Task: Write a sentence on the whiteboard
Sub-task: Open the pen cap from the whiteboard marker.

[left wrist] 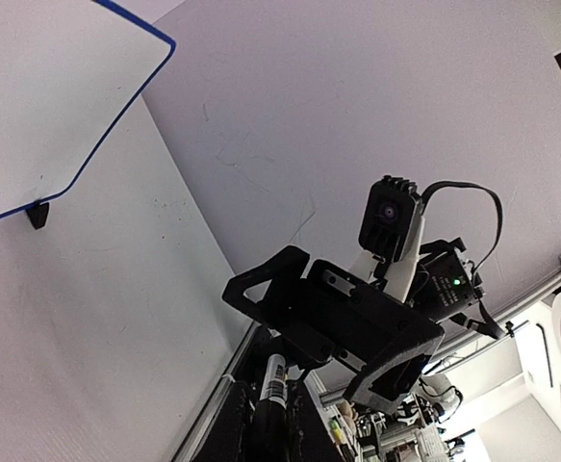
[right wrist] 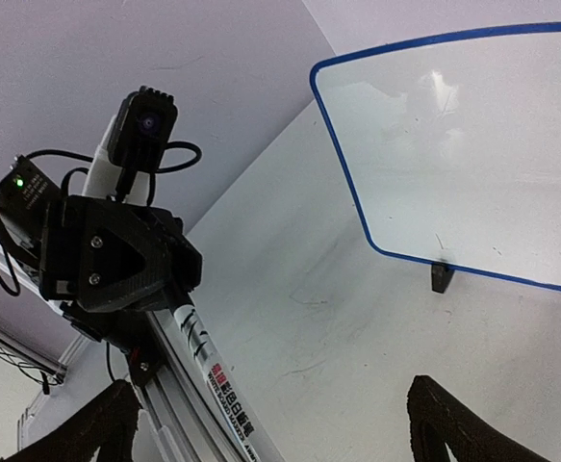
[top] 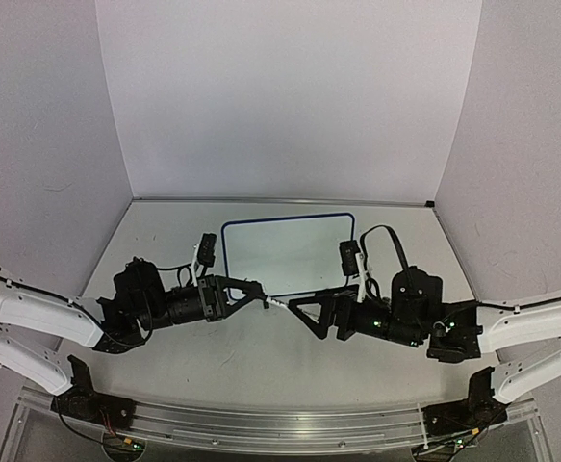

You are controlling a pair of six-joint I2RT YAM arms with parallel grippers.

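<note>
The whiteboard (top: 288, 252), white with a blue rim and small black feet, stands at the back middle of the table; its face looks blank and the sentence is not in view. My left gripper (top: 258, 294) is shut on a white marker (top: 276, 303) with a printed label (right wrist: 224, 393), in front of the board's lower edge. In the left wrist view the marker (left wrist: 276, 377) sticks out between my fingers (left wrist: 224, 435). My right gripper (top: 304, 316) faces it, open, and the marker's free end reaches between its wide-spread fingers (right wrist: 453, 423). A board corner (right wrist: 434, 144) lies beyond.
White walls close in the back and both sides of the grey table (top: 261, 356). An aluminium rail (top: 280, 422) with the arm bases runs along the near edge. The two grippers meet just in front of the board's near rim (top: 261, 289).
</note>
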